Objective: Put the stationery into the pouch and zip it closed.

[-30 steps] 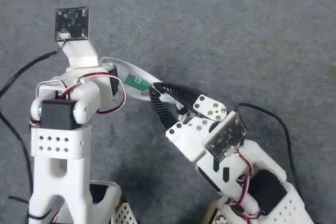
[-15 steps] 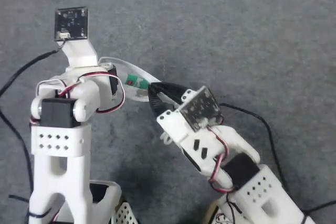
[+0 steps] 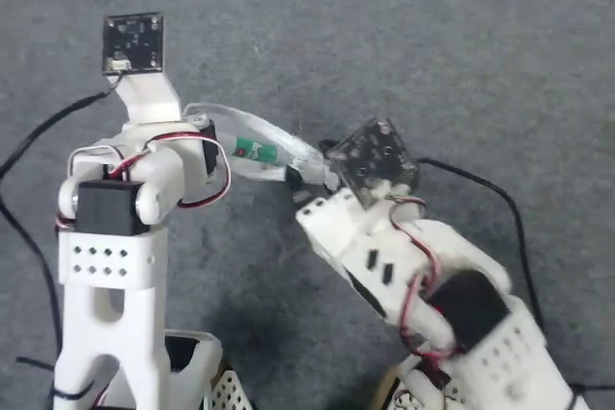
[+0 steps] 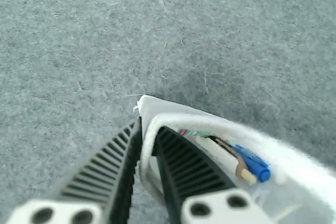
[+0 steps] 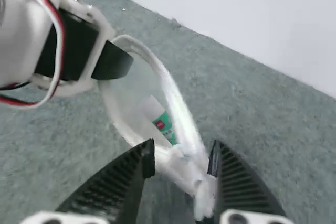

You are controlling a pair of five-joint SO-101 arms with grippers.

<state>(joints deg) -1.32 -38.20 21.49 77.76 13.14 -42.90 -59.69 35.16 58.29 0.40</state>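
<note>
A clear pouch (image 3: 259,146) hangs above the grey carpet between the two arms. My left gripper (image 4: 147,129) is shut on the pouch's white rim (image 4: 157,116) at one end. Inside the pouch (image 4: 283,166) lie a blue-capped pen (image 4: 253,164) and a white tube with a green label (image 3: 252,151). My right gripper (image 5: 181,157) is open, one black finger (image 5: 137,167) on each side of the pouch's (image 5: 157,93) other end. From above, its wrist camera board (image 3: 377,158) covers most of that gripper. The green-labelled tube (image 5: 161,120) shows through the pouch wall.
Grey carpet (image 3: 461,64) covers the table, with a pale wall strip along the far edge. Black cables trail at the left (image 3: 29,151) and right (image 3: 500,208). Both arm bases stand along the near edge.
My right arm has swung toward the pouch and rolled its wrist, so the camera board now sits over the gripper. The pouch's right end has come down slightly. The left arm kept still.
</note>
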